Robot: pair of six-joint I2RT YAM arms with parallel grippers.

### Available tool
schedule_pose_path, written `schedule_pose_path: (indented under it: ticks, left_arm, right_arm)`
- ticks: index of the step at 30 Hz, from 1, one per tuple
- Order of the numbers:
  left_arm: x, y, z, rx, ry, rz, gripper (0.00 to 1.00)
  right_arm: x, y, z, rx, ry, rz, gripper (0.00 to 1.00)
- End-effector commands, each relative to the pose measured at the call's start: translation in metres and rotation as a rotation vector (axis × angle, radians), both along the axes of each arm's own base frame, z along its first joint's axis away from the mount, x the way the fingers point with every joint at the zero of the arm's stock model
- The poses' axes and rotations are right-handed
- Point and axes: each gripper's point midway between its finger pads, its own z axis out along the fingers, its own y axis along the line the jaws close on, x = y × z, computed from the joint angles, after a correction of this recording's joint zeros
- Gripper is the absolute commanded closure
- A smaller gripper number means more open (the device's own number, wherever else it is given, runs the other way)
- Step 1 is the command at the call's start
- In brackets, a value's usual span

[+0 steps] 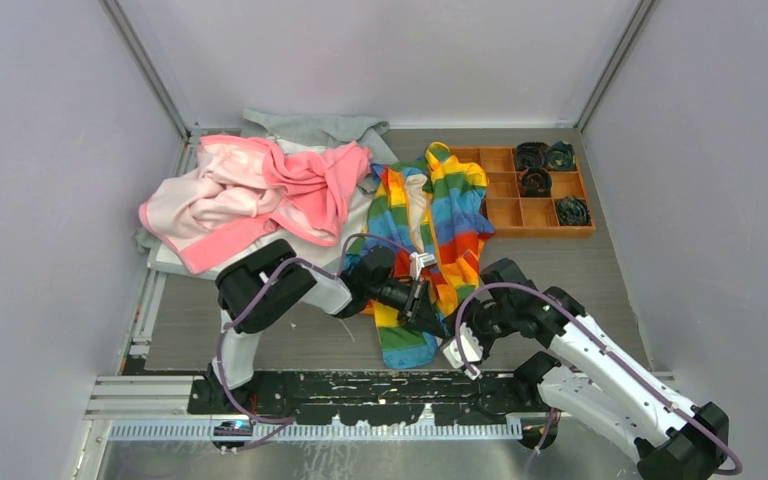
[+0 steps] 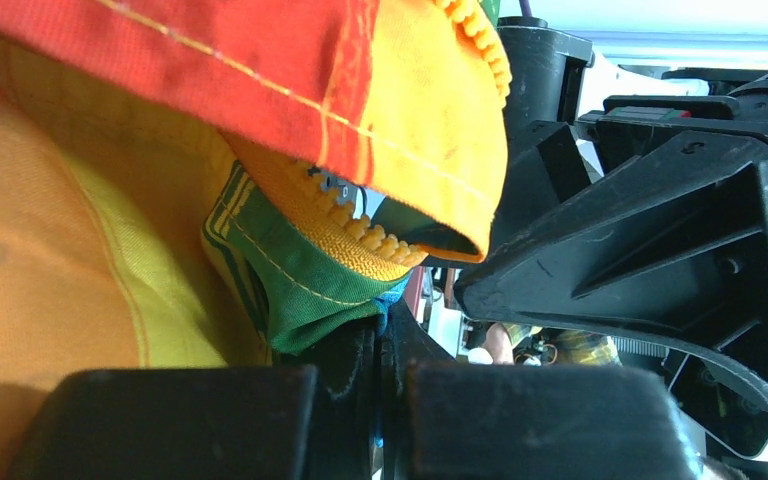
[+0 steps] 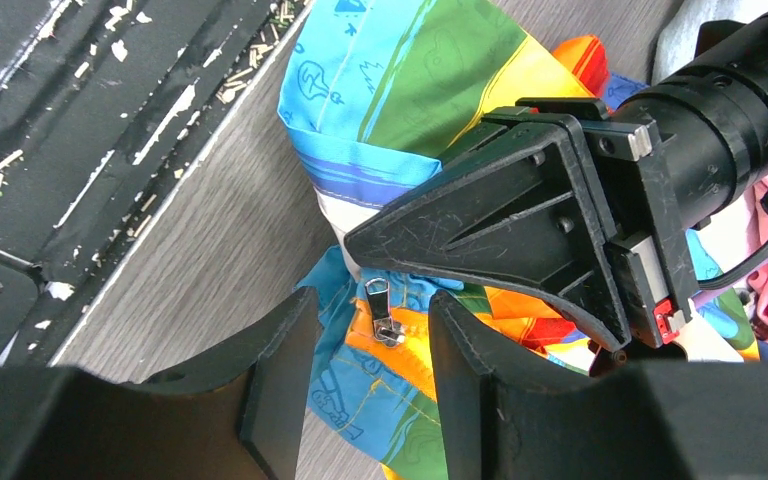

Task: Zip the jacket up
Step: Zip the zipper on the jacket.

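The rainbow-striped jacket (image 1: 438,215) lies on the table, its lower end bunched between the two arms. My left gripper (image 2: 380,335) is shut on the jacket's green and blue hem, just below the orange zipper teeth (image 2: 365,240). In the right wrist view my right gripper (image 3: 370,345) stands open, one finger on each side of the silver zipper pull (image 3: 384,312), without touching it. The pull rests on the orange zipper tape against blue fabric (image 3: 360,390). The left gripper's black body (image 3: 520,215) hangs just above the pull. From above, both grippers meet at the jacket's near end (image 1: 430,320).
A pink garment (image 1: 250,195) lies heaped at the left on a grey one (image 1: 310,128). An orange compartment tray (image 1: 505,212) with dark rolled items stands at the back right. The black base plate (image 1: 360,390) runs along the near edge.
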Motion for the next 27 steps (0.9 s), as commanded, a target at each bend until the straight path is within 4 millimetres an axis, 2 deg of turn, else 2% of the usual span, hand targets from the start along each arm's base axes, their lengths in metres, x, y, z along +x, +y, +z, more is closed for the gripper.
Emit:
schedule_pose_path:
  ticks: [1,17,27]
  left_arm:
    - [-0.0086,-0.0020,0.0095,-0.055,-0.021,-0.040,1.00]
    - [-0.0109,-0.0026,0.0078,-0.055,-0.016,-0.046,1.00]
    - [-0.0124,-0.0017,0.0070,-0.055,-0.013,-0.050,1.00]
  right_arm:
    - [0.0101,0.0072,0.0046,0.032,-0.047,-0.019,0.51]
    - [0.0066,0.0094,0.0004,-0.004,-0.014,-0.026,0.65]
    - [0.0106,0.0115,-0.0021,-0.032,-0.008,-0.046,0.69]
